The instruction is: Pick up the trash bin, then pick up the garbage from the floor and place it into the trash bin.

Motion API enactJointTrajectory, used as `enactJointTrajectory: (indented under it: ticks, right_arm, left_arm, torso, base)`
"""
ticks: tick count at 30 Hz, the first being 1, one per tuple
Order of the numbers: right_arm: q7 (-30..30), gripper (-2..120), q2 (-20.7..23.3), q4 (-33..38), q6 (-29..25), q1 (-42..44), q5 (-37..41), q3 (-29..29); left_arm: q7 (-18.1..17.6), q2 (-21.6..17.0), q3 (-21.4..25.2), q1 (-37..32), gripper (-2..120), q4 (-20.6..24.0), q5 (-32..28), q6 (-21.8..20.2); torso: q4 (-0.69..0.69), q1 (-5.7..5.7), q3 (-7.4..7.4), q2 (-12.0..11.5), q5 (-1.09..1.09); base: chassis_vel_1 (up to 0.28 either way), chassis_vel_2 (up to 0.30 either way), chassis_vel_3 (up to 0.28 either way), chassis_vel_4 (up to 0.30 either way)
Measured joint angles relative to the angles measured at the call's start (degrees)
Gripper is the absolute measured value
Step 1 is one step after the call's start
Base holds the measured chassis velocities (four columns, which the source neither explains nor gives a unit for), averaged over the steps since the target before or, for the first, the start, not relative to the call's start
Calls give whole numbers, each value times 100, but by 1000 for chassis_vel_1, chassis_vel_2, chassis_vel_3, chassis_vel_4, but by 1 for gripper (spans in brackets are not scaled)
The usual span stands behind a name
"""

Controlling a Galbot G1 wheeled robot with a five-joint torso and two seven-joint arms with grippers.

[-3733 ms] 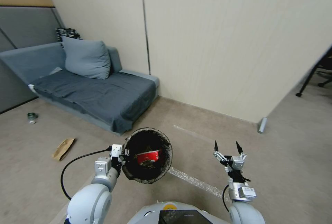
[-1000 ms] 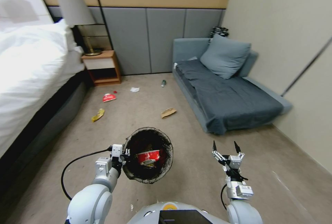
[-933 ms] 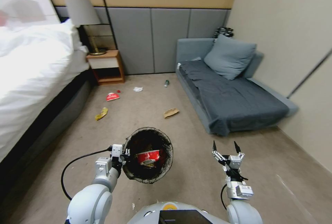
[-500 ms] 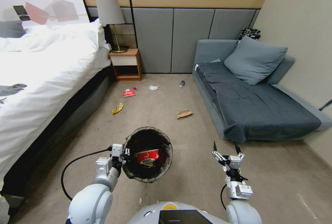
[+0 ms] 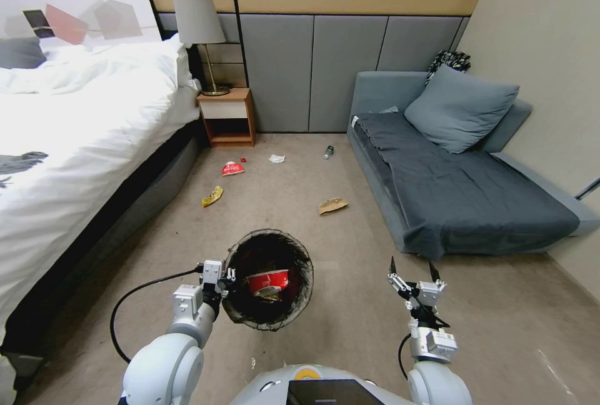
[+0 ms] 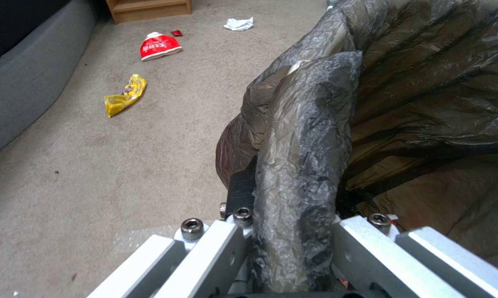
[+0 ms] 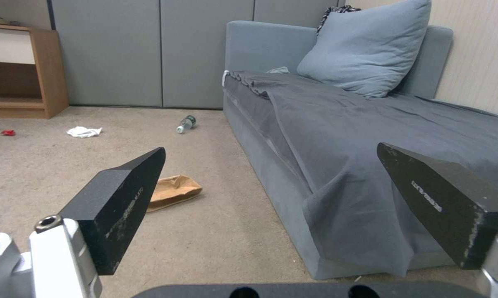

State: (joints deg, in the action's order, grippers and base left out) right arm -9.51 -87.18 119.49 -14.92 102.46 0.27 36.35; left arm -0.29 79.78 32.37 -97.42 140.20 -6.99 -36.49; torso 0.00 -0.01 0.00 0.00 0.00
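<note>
The trash bin, black liner over its rim, hangs tilted in front of me, and a red-and-white cup lies inside. My left gripper is shut on the bin's left rim. My right gripper is open and empty, low over the carpet; in its wrist view the right gripper frames the floor ahead. Garbage lies further on: a brown paper bag, a yellow wrapper, a crushed red cup, a white tissue and a small bottle.
A white bed runs along the left, a grey sofa along the right. A wooden nightstand with a lamp stands against the far padded wall. Open carpet lies between bed and sofa.
The whole view swung from the sofa corner round to the room between bed and sofa, then settled. The bin stayed in the left gripper; the right gripper sits slightly lower.
</note>
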Motion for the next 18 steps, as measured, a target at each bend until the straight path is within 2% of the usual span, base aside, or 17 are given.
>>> enactJointTrajectory:
  ticks: [18]
  right_arm:
    - [-36,100,28,15,-13,20,-2,-3]
  left_arm:
    - [5,8,-1,-29,2,70,26,-6]
  torso:
    - [0,0,0,0,0]
  base:
    - [-138,135,139,-141]
